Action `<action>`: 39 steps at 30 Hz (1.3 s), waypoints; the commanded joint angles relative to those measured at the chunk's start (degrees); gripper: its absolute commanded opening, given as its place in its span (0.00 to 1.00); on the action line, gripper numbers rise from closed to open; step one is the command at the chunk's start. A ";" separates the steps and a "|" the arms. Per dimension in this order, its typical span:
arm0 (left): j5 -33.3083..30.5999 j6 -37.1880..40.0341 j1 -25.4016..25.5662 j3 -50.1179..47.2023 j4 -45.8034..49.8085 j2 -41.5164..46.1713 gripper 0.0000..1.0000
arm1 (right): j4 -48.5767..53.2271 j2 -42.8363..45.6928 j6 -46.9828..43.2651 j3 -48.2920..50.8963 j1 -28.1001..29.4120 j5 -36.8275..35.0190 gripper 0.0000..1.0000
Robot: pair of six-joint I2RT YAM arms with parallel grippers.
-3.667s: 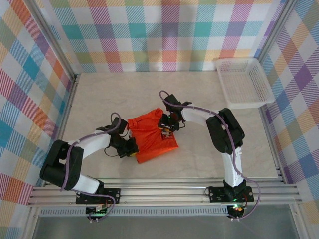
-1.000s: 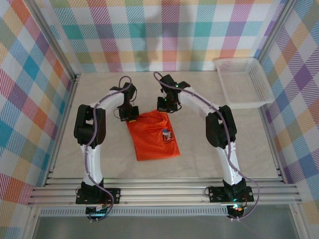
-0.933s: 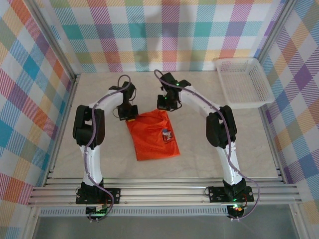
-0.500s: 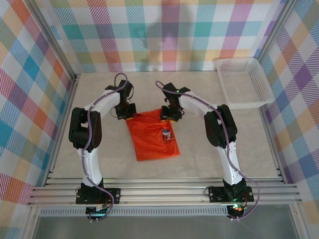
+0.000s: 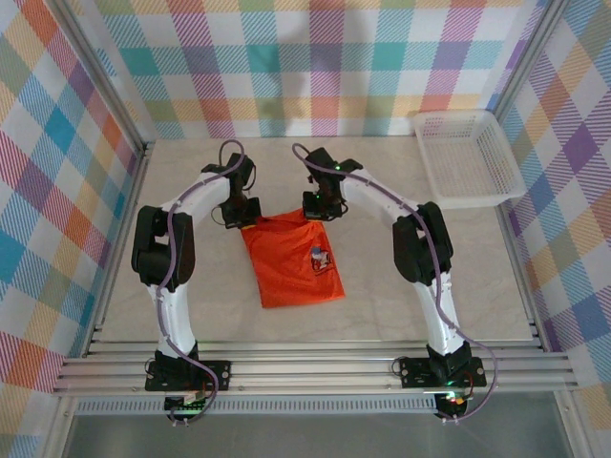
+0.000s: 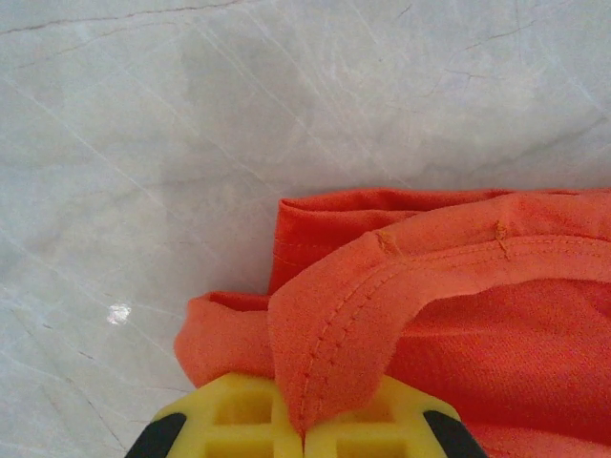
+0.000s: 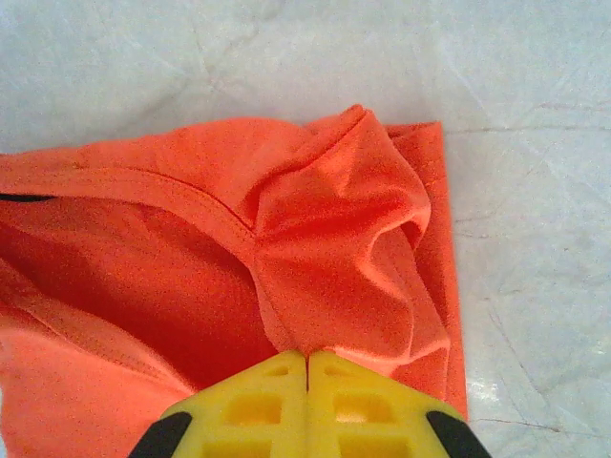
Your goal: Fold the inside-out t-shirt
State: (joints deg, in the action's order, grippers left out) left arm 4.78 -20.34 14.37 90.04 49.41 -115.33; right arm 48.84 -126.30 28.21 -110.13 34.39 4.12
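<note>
The inside-out t-shirt (image 5: pixel 291 260) is a bright orange folded bundle in the middle of the table, with a small cartoon print (image 5: pixel 318 257) on its right side. My left gripper (image 5: pixel 242 218) is at its far left corner, shut on a stitched hem fold (image 6: pixel 329 334). At the far right corner my right gripper (image 5: pixel 314 210) is shut on a bunched pinch of the orange cloth (image 7: pixel 325 286). Both held corners are raised slightly off the table; the yellow fingertips (image 7: pixel 307 405) meet with cloth between them.
A white mesh basket (image 5: pixel 466 157) stands at the back right corner. The marble tabletop (image 5: pixel 181 267) lies bare to the left, right and front of the shirt. Checkered walls enclose the back and sides.
The right gripper opened briefly, dipped toward the shirt's far right corner and shut on the cloth again. The left gripper moved from the shirt's near left corner to its far left corner. The shirt's far edge has lifted.
</note>
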 commanded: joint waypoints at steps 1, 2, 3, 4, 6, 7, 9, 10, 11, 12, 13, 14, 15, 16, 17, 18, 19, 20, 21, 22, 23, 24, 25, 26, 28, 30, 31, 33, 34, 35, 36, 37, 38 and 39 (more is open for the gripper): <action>-1.25 -0.84 -0.81 1.30 0.95 1.26 0.00 | 2.31 -0.89 0.03 -2.31 -0.62 -0.70 0.00; -1.35 -0.72 -0.90 1.23 0.75 1.11 0.00 | 2.42 -1.67 0.15 -3.14 -0.77 -0.68 0.00; -1.51 -0.67 -0.99 1.18 0.59 0.86 0.00 | 2.57 -2.67 0.24 -4.07 -0.97 -0.76 0.00; -1.72 -0.64 -1.05 1.11 0.47 0.62 0.00 | 2.66 -3.63 0.42 -5.02 -1.14 -0.76 0.00; -1.96 -0.74 -1.41 1.04 0.21 -0.12 0.00 | 3.25 -6.51 0.30 -8.18 -1.67 -0.66 0.00; -2.23 -0.71 -1.45 1.11 0.01 -0.48 0.00 | 3.96 -8.04 0.44 -10.07 -1.86 -0.86 0.00; -2.40 -0.83 -1.60 1.18 -0.37 -1.22 0.00 | 4.51 -10.82 0.36 -13.43 -2.27 -0.41 0.02; -2.15 -0.84 -1.63 1.35 -0.50 -1.67 0.00 | 5.10 -12.32 0.24 -15.17 -2.39 0.53 0.08; -1.55 -0.84 -1.63 1.45 -0.69 -1.89 0.05 | 6.10 -13.51 0.27 -16.99 -2.53 1.61 0.17; -0.55 -0.83 -1.63 1.38 -0.88 -1.85 0.12 | 7.38 -14.23 0.04 -18.48 -2.57 2.48 0.23; 0.78 -0.91 -1.63 1.28 -1.09 -1.47 0.23 | 8.85 -14.30 -0.49 -19.60 -2.58 3.30 0.29; 2.16 -0.91 -1.58 1.05 -1.24 -0.77 0.42 | 9.41 -13.25 -0.95 -19.19 -2.58 3.68 0.39; 3.19 -0.93 -1.67 0.82 -1.29 0.32 0.54 | 9.07 -11.57 -1.49 -17.64 -2.58 3.64 0.47; 4.20 -0.88 -1.63 0.61 -0.93 1.75 0.61 | 8.02 -9.02 -2.32 -15.08 -2.66 3.45 0.53; 5.12 -0.92 -1.63 -0.06 -0.68 3.59 0.64 | 6.59 -6.31 -3.19 -12.08 -2.88 3.21 0.58; 6.00 -0.98 -1.69 -1.25 -0.76 5.91 0.66 | 4.81 -3.66 -4.13 -8.65 -3.21 3.50 0.63; 6.96 -1.15 -1.86 -2.60 -1.05 8.15 0.66 | 3.12 -1.64 -5.18 -5.70 -3.59 4.41 0.67; 8.29 -1.30 -2.25 -4.63 -1.68 10.66 0.66 | 1.05 0.22 -6.30 -2.46 -4.07 5.79 0.73; 10.28 -1.60 -2.86 -7.06 -2.28 13.03 0.65 | -0.95 1.47 -7.30 0.24 -4.53 7.18 0.78; 12.02 -1.95 -3.43 -9.41 -3.12 14.85 0.65 | -2.63 2.10 -8.11 2.47 -4.95 8.19 0.81; 14.62 -2.28 -4.16 -12.35 -4.41 16.75 0.64 | -3.67 2.20 -8.93 4.12 -5.23 9.42 0.83; 16.54 -2.59 -4.75 -15.18 -5.79 18.14 0.64 | -4.76 2.04 -9.61 5.30 -5.53 10.74 0.84; 17.62 -2.76 -5.27 -17.52 -7.03 19.05 0.63 | -5.71 1.79 -10.08 5.99 -5.58 11.65 0.84; 18.63 -3.09 -5.98 -20.08 -8.43 19.66 0.62 | -6.71 1.35 -10.40 6.68 -5.56 12.56 0.84; 21.15 -3.98 -7.14 -24.20 -11.27 19.56 0.60 | -8.16 0.29 -10.67 6.90 -5.56 14.53 0.83; 24.32 -5.32 -7.77 -27.86 -15.39 18.71 0.59 | -8.73 -1.02 -11.04 6.35 -5.57 15.47 0.83; 25.30 -5.93 -7.86 -29.09 -17.81 18.25 0.60 | -8.90 -1.56 -11.16 6.18 -5.56 15.29 0.83; 27.15 -7.30 -7.78 -31.05 -22.27 16.79 0.61 | -8.68 -2.77 -11.78 5.54 -5.56 15.13 0.83; 27.62 -7.94 -7.84 -31.56 -24.11 16.02 0.62 | -8.67 -3.17 -11.97 5.21 -5.56 15.13 0.83; 28.45 -8.73 -7.82 -32.12 -26.37 15.17 0.62 | -8.76 -3.57 -12.10 5.10 -5.63 15.28 0.83; 29.47 -9.45 -7.83 -32.60 -28.56 14.20 0.62 | -9.00 -3.98 -12.11 5.17 -5.65 15.60 0.83; 30.01 -10.20 -7.79 -32.90 -30.22 13.42 0.62 | -9.16 -4.28 -11.93 5.19 -5.67 15.93 0.83; 30.93 -11.03 -7.71 -33.25 -32.16 12.43 0.61 | -9.32 -4.56 -11.86 5.25 -5.66 16.41 0.83; 31.76 -11.87 -7.74 -33.79 -34.68 11.50 0.60 | -9.75 -4.79 -11.58 5.47 -5.66 16.97 0.83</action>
State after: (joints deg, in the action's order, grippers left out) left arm 31.18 -29.08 6.52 57.47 27.27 -101.43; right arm 40.53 -130.13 17.65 -104.14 28.77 18.33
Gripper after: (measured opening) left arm 0.609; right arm 0.830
